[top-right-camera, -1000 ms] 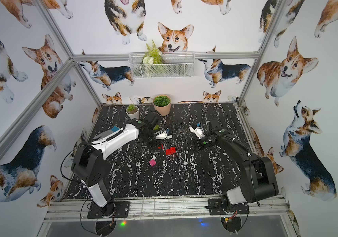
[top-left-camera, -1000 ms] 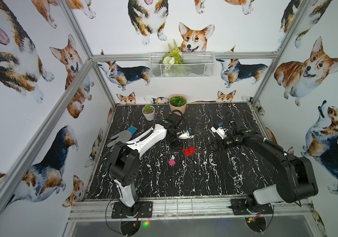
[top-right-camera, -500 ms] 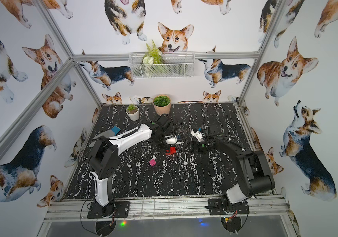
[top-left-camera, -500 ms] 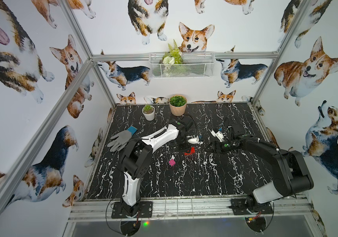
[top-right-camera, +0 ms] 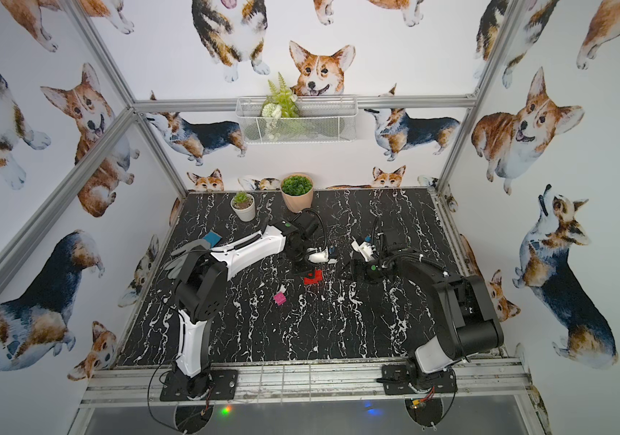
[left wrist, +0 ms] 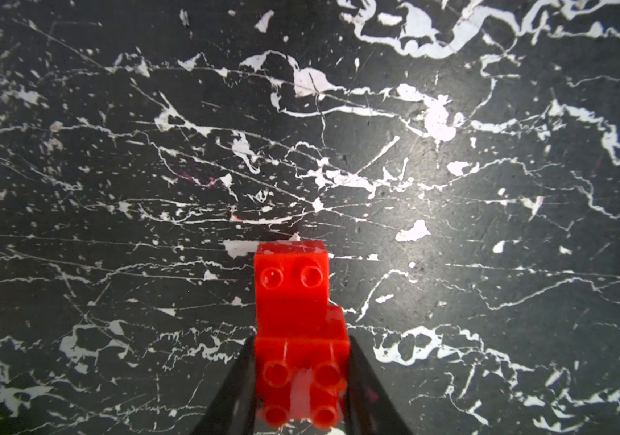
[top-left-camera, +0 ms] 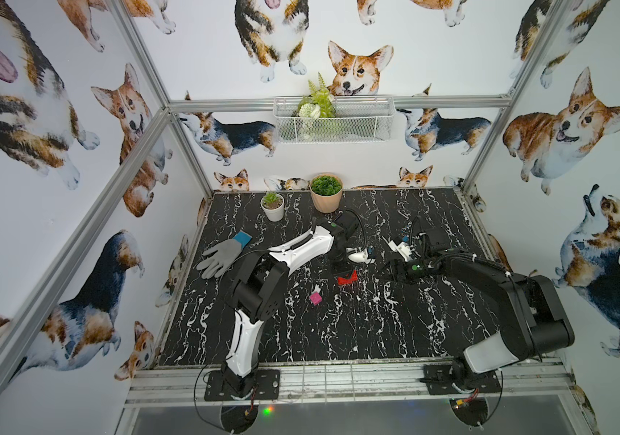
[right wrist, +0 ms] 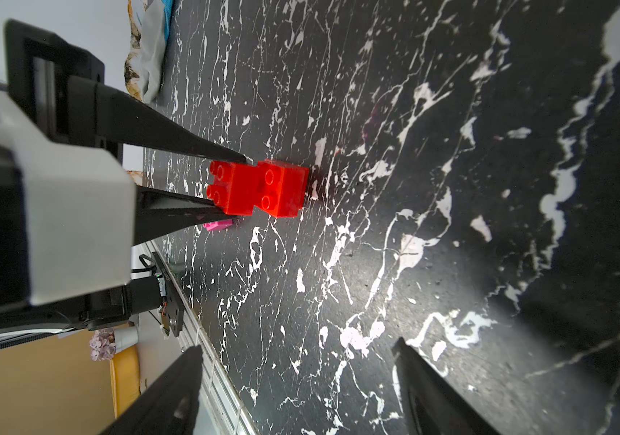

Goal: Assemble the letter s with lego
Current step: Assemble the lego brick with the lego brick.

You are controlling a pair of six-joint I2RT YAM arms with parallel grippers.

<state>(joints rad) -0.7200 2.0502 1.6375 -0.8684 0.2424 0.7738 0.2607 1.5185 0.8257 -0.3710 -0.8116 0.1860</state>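
Count, lego: one red lego piece (top-left-camera: 347, 279), stepped, made of joined bricks. Two bricks are plain in the right wrist view (right wrist: 259, 188); I cannot tell if there is a third. One pink brick (top-left-camera: 315, 298), loose.

Position: the red lego piece rests on the black marble table (top-left-camera: 338, 331), in front of the peach pot (top-left-camera: 326, 199) towards the front rail. The pink brick lies further from the peach pot than the red piece does, near it but apart.

Left gripper (left wrist: 301, 357): clamped on the near end of the red lego piece, one black finger on each side, studs facing the wrist camera. The stepped far end juts out beyond the fingertips.

Right gripper (right wrist: 297, 346): jaws spread wide, nothing between them. It stands near the red lego piece, not touching.

Arms, two. The left arm, white and black, rises from the front rail, reaches back towards the peach pot and bends its wrist down onto the piece. The right arm, black, stretches low across the table, wrist turned sideways, gripper pointing at the piece.

Other items: two pots, with the white pot (top-left-camera: 273, 212) just beside the peach pot on the left arm's side. One grey glove (top-left-camera: 222, 256), further out on that side. One wire basket (top-left-camera: 333, 120) on the wall above the peach pot.
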